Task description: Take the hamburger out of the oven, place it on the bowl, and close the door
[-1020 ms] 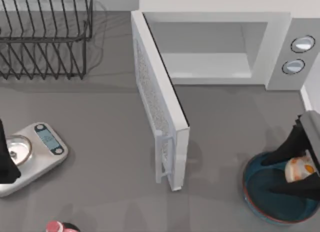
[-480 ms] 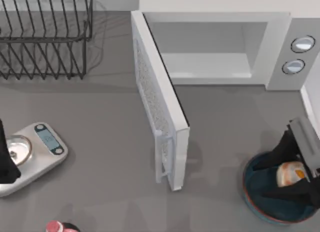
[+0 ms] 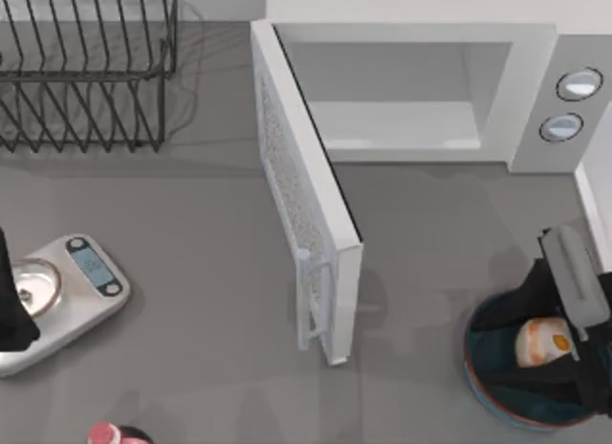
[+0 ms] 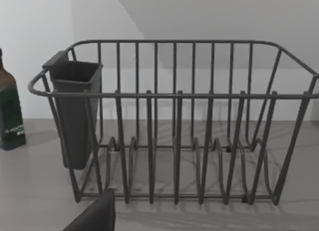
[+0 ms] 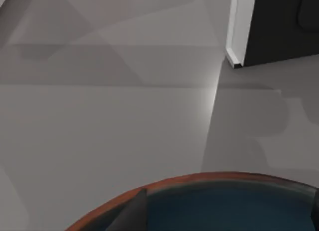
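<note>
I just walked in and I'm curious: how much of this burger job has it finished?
Done: the oven cavity is empty. In hand: the right pincer holds the hamburger over the blue bowl, not yet released. Left: letting go and shutting the door, which stands wide open. The left pincer waits by the scale.

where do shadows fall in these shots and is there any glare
Top view: the open door throws a soft shadow on the table to its right, and the right gripper shades the bowl. Left wrist view: thin rack shadows stripe the tabletop. Right wrist view: broad, faint shadow bands on the table, one pale streak, no harsh glare.
</note>
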